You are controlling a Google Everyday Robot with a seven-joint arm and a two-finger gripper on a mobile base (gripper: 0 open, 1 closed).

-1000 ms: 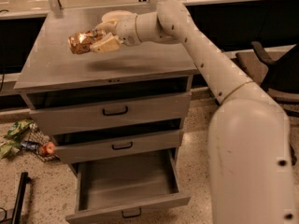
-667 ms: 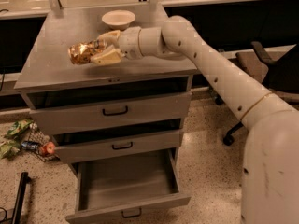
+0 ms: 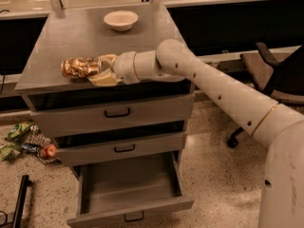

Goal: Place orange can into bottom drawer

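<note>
The orange can (image 3: 80, 67), shiny golden with mottled print, lies sideways in my gripper (image 3: 99, 70). The gripper is shut on it and holds it over the front left part of the grey cabinet top (image 3: 57, 42), close to the front edge. The bottom drawer (image 3: 128, 194) is pulled wide open below, its inside bare, with a small black handle (image 3: 133, 217) on its front. The arm reaches in from the right across the cabinet's front.
A cream round bowl (image 3: 121, 19) stands at the back of the cabinet top. The two upper drawers (image 3: 114, 115) stand slightly ajar. Snack bags and litter (image 3: 23, 141) lie on the floor at left. An office chair (image 3: 266, 75) stands at right.
The gripper with the can has moved toward the cabinet's front edge and lower; the arm has swung down with it. The bowl, partly hidden at first, is uncovered.
</note>
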